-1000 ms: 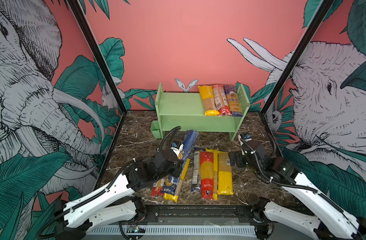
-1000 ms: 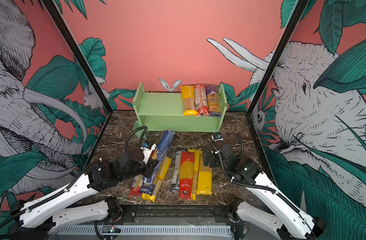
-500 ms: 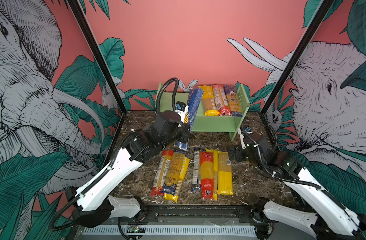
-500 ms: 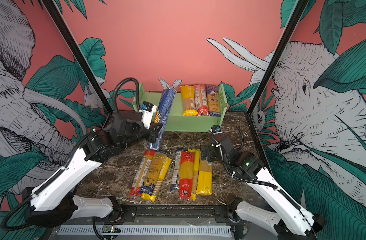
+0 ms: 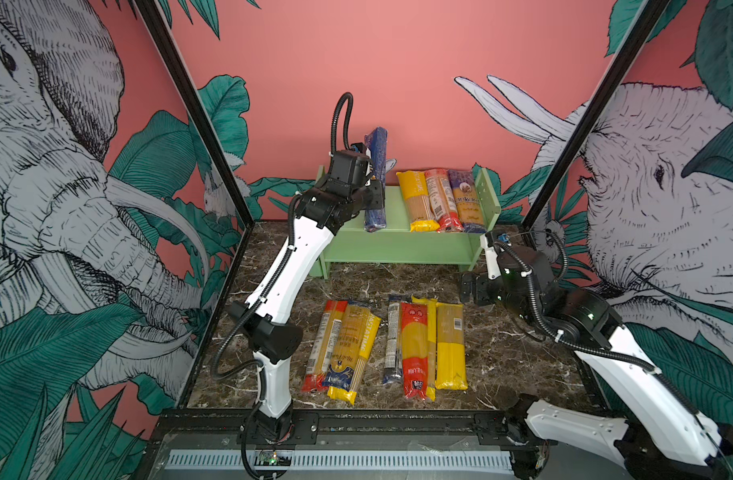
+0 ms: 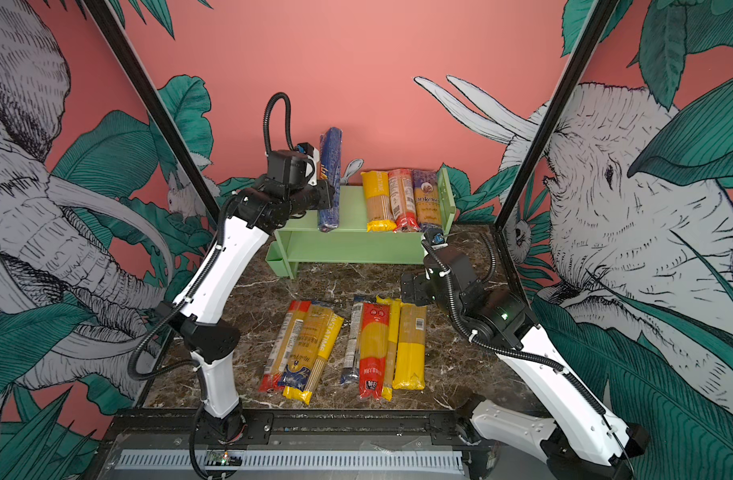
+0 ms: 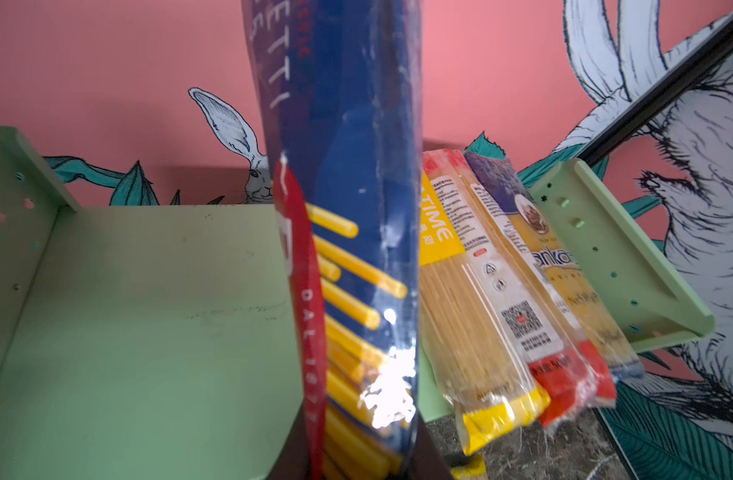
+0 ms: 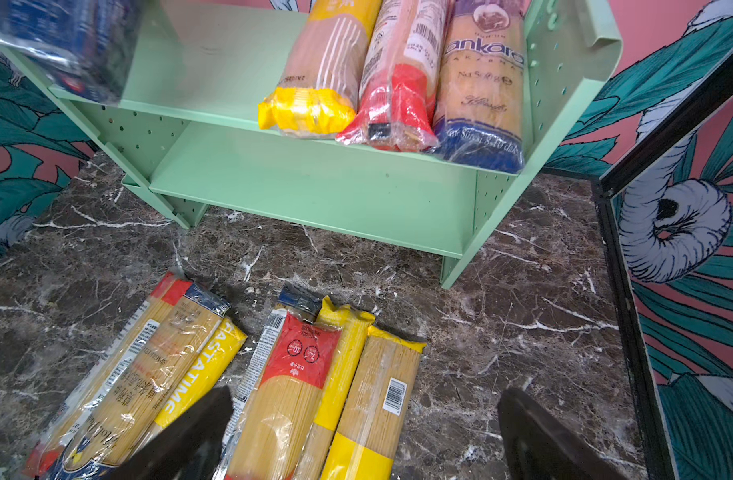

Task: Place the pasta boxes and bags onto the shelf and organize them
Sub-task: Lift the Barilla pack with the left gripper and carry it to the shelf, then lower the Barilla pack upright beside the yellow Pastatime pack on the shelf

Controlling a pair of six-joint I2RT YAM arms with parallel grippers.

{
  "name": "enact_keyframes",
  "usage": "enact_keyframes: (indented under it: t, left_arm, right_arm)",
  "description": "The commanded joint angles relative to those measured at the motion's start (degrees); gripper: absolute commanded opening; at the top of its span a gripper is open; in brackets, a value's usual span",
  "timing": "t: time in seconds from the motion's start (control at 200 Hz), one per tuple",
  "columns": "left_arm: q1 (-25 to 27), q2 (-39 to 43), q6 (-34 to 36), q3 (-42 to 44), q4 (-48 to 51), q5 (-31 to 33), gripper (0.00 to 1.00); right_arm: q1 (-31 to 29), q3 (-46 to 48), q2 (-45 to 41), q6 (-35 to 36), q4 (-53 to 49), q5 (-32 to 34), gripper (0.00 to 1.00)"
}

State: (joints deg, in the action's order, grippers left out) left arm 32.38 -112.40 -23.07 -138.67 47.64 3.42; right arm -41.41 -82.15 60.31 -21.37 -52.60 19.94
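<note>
Dark blue Barilla spaghetti pack (image 5: 375,178) raised to the shelf (image 5: 398,247).
Within the last second it has been carried up from the table (image 5: 506,357), pinched below its middle by the left hand (image 5: 372,198) and held upright over the top tier, beside the three shelved packs (image 5: 439,199); a fourth placement is judged near. The right hand (image 5: 469,287) has spread, empty fingers (image 8: 539,436), made plain by its wrist view.

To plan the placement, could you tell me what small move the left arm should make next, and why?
Probably lower and lay the dark blue pack flat on the top tier of the shelf: the left gripper holds it nearly upright over bare space beside the yellow-ended pack.
</note>
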Motion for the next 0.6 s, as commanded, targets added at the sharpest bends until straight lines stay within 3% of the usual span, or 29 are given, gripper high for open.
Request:
enact_keyframes:
  t: [0.0,0.115,0.59]
  left_arm:
    - [-0.2,1.1,-3.0,-4.7,-5.7,-3.1,0.0]
    - [-0.5,-0.9,-4.1,-4.8,-7.7,-6.0,0.0]
    - [-1.9,-5.1,-5.2,-4.8,-11.9,-7.3,0.0]
  right_arm:
    - [0.8,-1.2,0.2,1.1,0.2,0.9,0.99]
    - [2.1,-0.6,0.2,1.3,0.4,0.3,0.99]
    - [5.2,0.5,-0.2,1.9,0.8,-1.8,0.99]
